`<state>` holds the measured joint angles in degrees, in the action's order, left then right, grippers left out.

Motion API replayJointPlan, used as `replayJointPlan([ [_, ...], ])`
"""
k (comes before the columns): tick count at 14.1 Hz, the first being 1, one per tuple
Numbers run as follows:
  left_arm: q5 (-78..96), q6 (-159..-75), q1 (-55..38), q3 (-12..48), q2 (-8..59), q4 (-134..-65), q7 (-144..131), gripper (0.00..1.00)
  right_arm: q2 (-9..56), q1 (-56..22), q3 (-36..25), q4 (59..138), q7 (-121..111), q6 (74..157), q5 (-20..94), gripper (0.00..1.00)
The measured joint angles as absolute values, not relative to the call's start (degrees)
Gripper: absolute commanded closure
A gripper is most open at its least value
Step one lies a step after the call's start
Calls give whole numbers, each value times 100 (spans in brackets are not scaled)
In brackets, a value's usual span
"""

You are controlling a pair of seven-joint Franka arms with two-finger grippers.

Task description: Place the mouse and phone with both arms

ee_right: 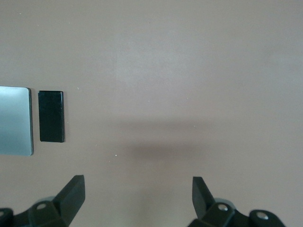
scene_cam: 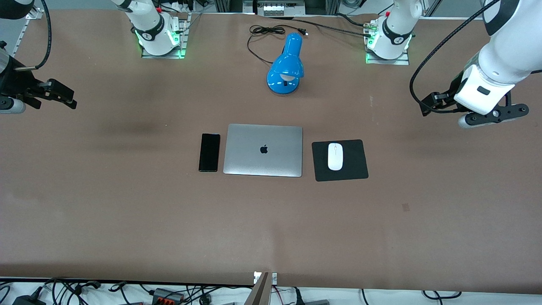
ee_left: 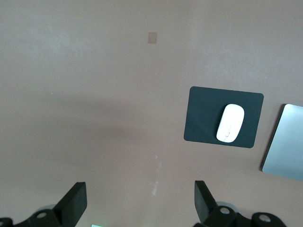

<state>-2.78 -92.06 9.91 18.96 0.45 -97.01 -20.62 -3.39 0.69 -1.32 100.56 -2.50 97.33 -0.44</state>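
The white mouse point(scene_cam: 335, 156) lies on a black mouse pad point(scene_cam: 355, 169), beside the closed silver laptop point(scene_cam: 263, 150) toward the left arm's end of the table. The black phone point(scene_cam: 209, 152) lies flat beside the laptop toward the right arm's end. My left gripper point(scene_cam: 436, 103) hangs open and empty over bare table near the left arm's end. Its wrist view shows the open gripper point(ee_left: 140, 189), the mouse point(ee_left: 230, 122) and the pad point(ee_left: 201, 113). My right gripper point(scene_cam: 59, 95) hangs open and empty over bare table near the right arm's end. Its wrist view shows the open gripper point(ee_right: 137, 182) and the phone point(ee_right: 50, 116).
A blue desk lamp point(scene_cam: 287, 63) lies on the table between the two arm bases, farther from the front camera than the laptop, with its black cord point(scene_cam: 262, 31) coiled beside it. The laptop's edge shows in both wrist views point(ee_left: 286, 151) point(ee_right: 15, 120).
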Motion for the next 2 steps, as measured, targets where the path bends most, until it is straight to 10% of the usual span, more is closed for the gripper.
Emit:
replayJointPlan([
  [2, -278, -9206, 991, 1896, 45, -9701, -2062, 0, -348, 70, -131, 10056, -250, 9726, -44, 0],
])
